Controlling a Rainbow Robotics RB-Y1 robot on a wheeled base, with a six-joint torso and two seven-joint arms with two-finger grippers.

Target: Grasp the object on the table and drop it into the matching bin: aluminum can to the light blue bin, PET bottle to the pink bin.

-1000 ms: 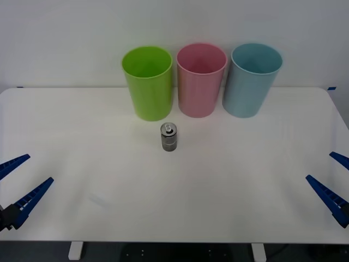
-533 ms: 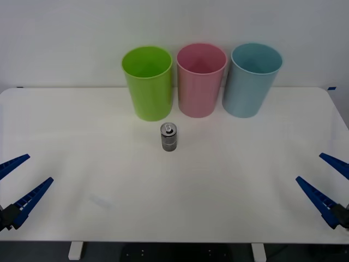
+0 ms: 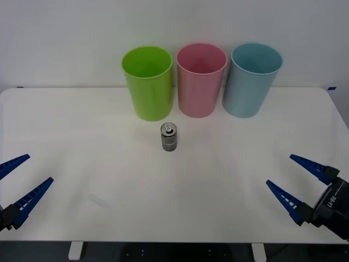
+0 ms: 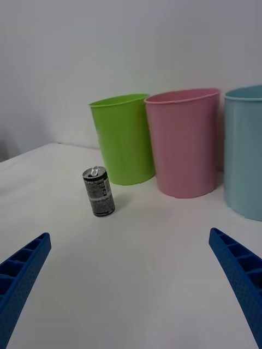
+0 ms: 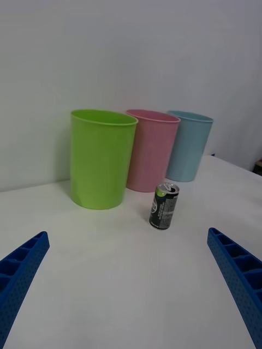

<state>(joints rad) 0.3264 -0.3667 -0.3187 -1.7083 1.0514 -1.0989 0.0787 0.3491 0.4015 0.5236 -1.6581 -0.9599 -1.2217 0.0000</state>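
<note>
Small dark grey and silver aluminum can [image 3: 169,137] upright near the middle of the wide white table [image 3: 82,125], just in front of a back row of three tall tapered plastic bins: lime green bin [image 3: 148,82], pink bin [image 3: 200,79], light blue bin [image 3: 252,79], left to right. Right gripper [image 3: 298,183] well above the table's near right corner, blue ribbed fingers spread wide apart, holding nothing, well apart from the can. Left gripper [image 3: 19,179] at the near left edge, fingers likewise spread and empty.

Can [image 3: 169,137] on table [image 3: 82,131], before the three bins [image 3: 201,79], both claws well apart
</note>
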